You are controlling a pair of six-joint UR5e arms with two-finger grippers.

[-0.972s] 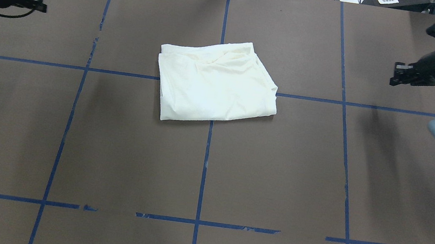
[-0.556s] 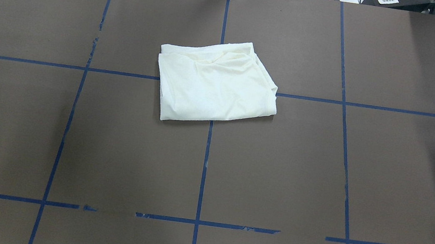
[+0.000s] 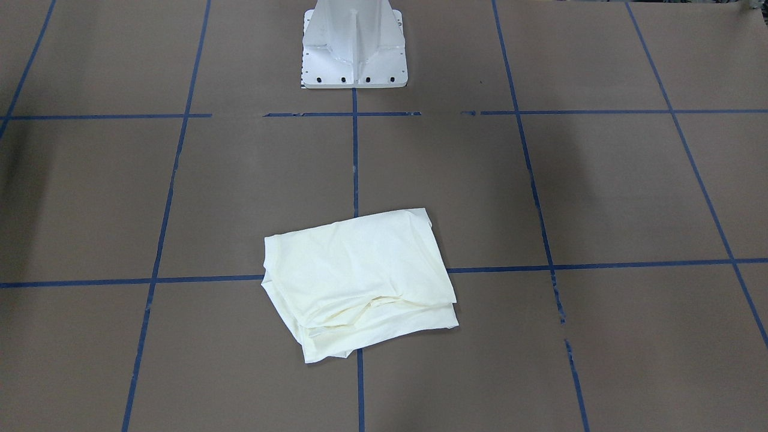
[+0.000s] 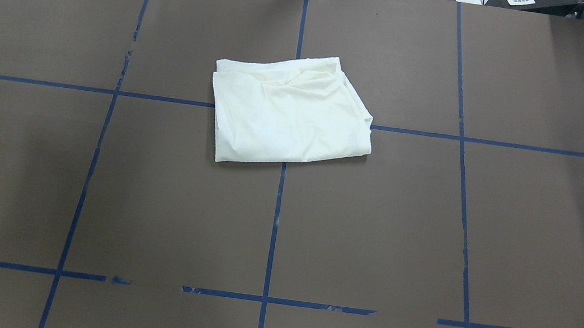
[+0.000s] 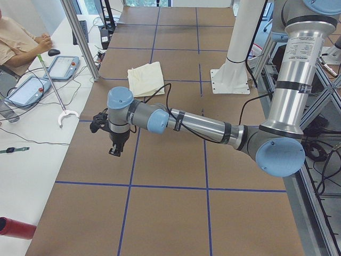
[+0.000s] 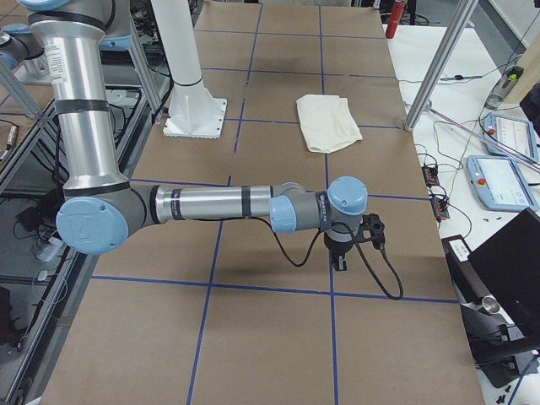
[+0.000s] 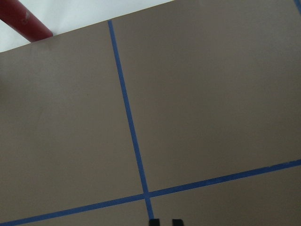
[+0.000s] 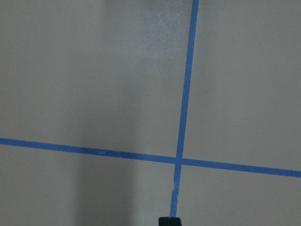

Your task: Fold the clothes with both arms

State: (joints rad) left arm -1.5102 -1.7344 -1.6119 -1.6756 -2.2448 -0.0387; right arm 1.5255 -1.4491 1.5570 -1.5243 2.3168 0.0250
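The clothes are one cream-white shirt (image 4: 290, 113), folded into a rough rectangle and lying at the table's centre on the blue tape cross (image 3: 360, 282); no print shows. Neither arm touches it. The left arm stretches far out over the table's left end, and its gripper (image 5: 114, 151) points down at bare paper. In the left wrist view its two tips (image 7: 164, 221) stand slightly apart with nothing between them. The right arm reaches over the table's right end, gripper (image 6: 340, 263) pointing down. Its tips (image 8: 170, 221) sit together over a tape line.
The white pedestal base (image 3: 354, 48) stands at the robot's edge of the table. A red cylinder (image 5: 16, 228) lies past the far edge, near the left corner. Side tables hold tablets (image 6: 506, 181) and cables, with a person (image 5: 18, 40) seated at one. Metal posts (image 5: 80, 37) stand at the far corners.
Both arms have swung outward and left the overhead view; a second ago their grippers hung over the far left and far right of the table. The shirt has not moved.
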